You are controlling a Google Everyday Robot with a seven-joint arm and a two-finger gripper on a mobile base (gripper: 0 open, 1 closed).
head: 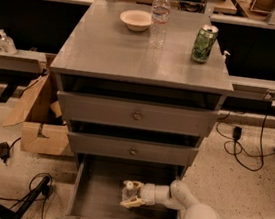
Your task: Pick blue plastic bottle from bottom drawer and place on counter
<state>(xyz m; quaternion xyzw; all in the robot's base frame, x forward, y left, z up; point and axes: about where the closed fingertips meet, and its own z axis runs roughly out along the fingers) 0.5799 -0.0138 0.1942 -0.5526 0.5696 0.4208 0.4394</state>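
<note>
The blue plastic bottle (127, 191), small and clear with a white cap, stands upright on the grey floor of the pulled-out bottom drawer (94, 199). My gripper (132, 195) reaches into the drawer from the right, and its tan fingers (135, 185) sit on both sides of the bottle, closing on it. The white arm enters from the lower right. The counter (105, 49) is the flat grey top of the cabinet, above the two closed drawers.
On the counter stand a cream bowl (135, 19), another clear bottle (160, 11) with a bluish band and a green can (204, 43). Two closed drawer fronts with knobs (137, 115) overhang the open drawer. A cardboard box (38, 118) and cables lie on the floor to the left.
</note>
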